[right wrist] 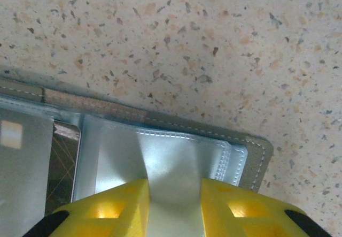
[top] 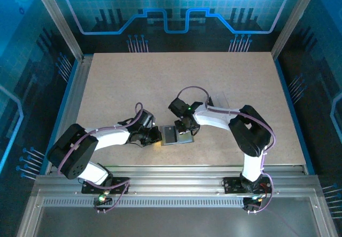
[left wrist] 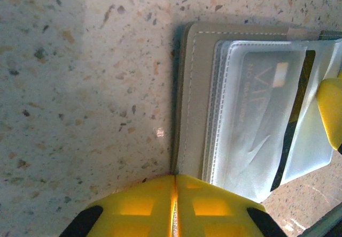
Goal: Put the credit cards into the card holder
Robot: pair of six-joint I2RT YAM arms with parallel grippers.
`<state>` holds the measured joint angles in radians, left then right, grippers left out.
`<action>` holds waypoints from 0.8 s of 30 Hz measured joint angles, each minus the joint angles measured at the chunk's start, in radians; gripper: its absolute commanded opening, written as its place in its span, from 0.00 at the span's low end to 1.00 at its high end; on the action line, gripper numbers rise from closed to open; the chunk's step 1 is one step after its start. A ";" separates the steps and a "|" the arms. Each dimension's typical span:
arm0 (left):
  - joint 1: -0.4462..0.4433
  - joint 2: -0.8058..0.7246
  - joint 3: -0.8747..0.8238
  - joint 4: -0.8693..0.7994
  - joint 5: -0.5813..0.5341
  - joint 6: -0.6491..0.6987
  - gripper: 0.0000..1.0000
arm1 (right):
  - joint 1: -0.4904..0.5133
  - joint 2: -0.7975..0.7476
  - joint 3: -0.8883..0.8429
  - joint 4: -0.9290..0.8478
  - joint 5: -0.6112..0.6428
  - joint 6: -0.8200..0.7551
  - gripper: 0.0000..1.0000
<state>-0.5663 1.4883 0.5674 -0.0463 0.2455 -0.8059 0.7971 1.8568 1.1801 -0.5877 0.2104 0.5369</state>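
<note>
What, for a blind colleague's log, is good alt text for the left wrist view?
An open card holder lies on a speckled table, a grey card in its clear sleeve. The left gripper, fingers together, sits at its lower left corner.

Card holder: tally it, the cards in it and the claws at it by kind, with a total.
Grey stitched fold-open card holder: 1
Cards in its clear sleeves: 2 (silver-grey plastic VIP card, black plastic card with gold lines)
Yellow-fingered claws: 2 (left claw, right claw)
Total: 5
</note>
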 measured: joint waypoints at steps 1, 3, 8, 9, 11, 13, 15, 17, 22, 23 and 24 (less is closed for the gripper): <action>0.000 0.000 0.000 0.000 0.000 0.000 0.11 | 0.000 0.003 0.001 0.000 0.000 0.000 0.33; 0.000 0.000 -0.001 0.001 0.000 0.000 0.11 | 0.000 0.006 0.004 0.001 0.000 0.000 0.32; 0.000 0.000 -0.001 0.001 0.000 0.000 0.11 | 0.006 0.008 0.004 0.005 -0.002 0.008 0.23; 0.000 0.000 -0.001 0.001 0.000 0.000 0.11 | 0.008 0.008 0.004 0.008 -0.001 0.010 0.21; 0.000 0.000 -0.001 0.001 0.000 0.000 0.11 | 0.014 0.008 0.004 0.012 -0.001 0.013 0.17; 0.000 0.000 -0.001 0.002 0.000 0.000 0.11 | 0.016 0.008 0.004 0.017 -0.003 0.014 0.08; 0.000 0.000 -0.001 0.002 0.000 0.000 0.11 | 0.018 0.007 0.004 0.019 -0.004 0.016 0.02; 0.000 0.001 -0.002 0.004 0.000 0.000 0.11 | 0.020 0.006 0.006 0.018 -0.003 0.012 0.00; 0.000 0.014 -0.003 0.030 0.014 0.000 0.11 | 0.042 0.006 0.053 -0.033 0.026 0.000 0.00; 0.000 0.019 -0.003 0.040 0.018 0.000 0.11 | 0.049 0.006 0.072 -0.047 0.031 -0.004 0.00; 0.000 0.023 -0.003 0.050 0.022 0.000 0.11 | 0.059 0.006 0.093 -0.056 0.035 -0.007 0.00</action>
<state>-0.5667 1.5116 0.5648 0.0036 0.2672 -0.8062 0.8562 1.8633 1.2736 -0.6441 0.2451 0.5297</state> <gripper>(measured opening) 0.108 0.064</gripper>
